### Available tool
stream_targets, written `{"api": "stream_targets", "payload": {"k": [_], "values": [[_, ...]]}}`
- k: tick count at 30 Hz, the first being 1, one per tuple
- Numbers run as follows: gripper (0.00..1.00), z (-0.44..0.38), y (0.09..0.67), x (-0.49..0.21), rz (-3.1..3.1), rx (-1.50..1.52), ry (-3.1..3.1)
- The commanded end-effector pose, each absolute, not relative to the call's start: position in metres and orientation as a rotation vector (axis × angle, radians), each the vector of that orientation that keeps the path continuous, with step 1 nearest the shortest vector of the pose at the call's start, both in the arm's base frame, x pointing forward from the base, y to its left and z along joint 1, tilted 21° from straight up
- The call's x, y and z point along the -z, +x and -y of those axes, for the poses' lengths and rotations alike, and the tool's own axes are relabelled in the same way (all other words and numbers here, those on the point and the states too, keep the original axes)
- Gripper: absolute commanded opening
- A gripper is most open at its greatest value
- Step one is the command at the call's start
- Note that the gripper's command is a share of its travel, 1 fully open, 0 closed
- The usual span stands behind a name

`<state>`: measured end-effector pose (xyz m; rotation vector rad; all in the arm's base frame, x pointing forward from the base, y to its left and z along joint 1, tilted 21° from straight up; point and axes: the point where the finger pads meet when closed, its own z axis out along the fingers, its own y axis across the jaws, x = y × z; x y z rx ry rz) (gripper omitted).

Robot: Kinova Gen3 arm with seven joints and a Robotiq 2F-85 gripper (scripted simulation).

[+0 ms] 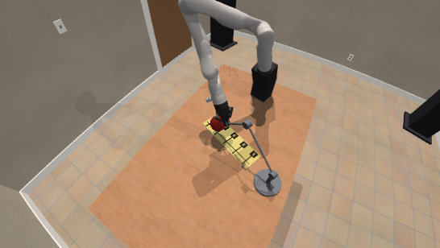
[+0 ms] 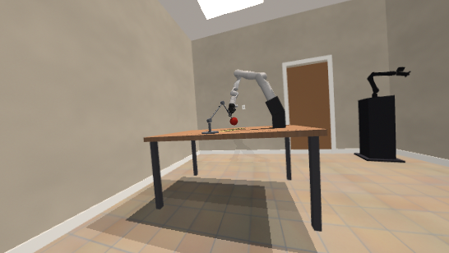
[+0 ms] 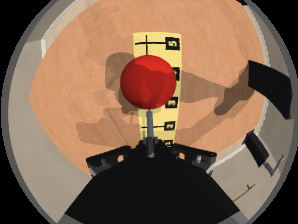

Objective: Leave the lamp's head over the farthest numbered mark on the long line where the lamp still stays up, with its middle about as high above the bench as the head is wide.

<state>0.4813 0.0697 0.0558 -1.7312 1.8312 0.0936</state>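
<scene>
From the top view, the gripper (image 1: 222, 119) is clamped tight on the thin stem right behind the lamp's red head (image 1: 217, 124), so the head hangs just below and in front of the fingers. The head sits above the far end of the yellow marked strip (image 1: 235, 143), whose long axis runs back toward the lamp's round grey base (image 1: 267, 182). Any coming move, I'd judge, is along that line, out or back in. The lamp's elbow joint (image 1: 247, 124) stands beside the gripper, both grey rods stretched well out.

Side-on from the exterior camera, the red head (image 2: 233, 121) floats above the bench (image 2: 230, 134), not touching it; height looks roughly right, though it's too small to be sure.

Wrist view now: a glossy red ball, the head (image 3: 148, 82), dead centre over the strip (image 3: 160, 46), mark 5 showing just beyond it, lower numbers partly hidden beneath
</scene>
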Motion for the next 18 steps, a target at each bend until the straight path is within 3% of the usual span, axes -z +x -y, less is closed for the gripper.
{"api": "stream_targets", "payload": {"k": [1,2,3,18], "values": [[0.00,-0.0630,0.4849,-0.0581,-1.838,-0.075,-1.724],[0.00,-0.0630,0.4849,-0.0581,-1.838,-0.075,-1.724],[1.00,-0.0634,0.4847,-0.0580,-1.838,-0.076,-1.725],[1.00,-0.0690,0.4820,-0.0569,-1.831,-0.090,-1.731]]}}
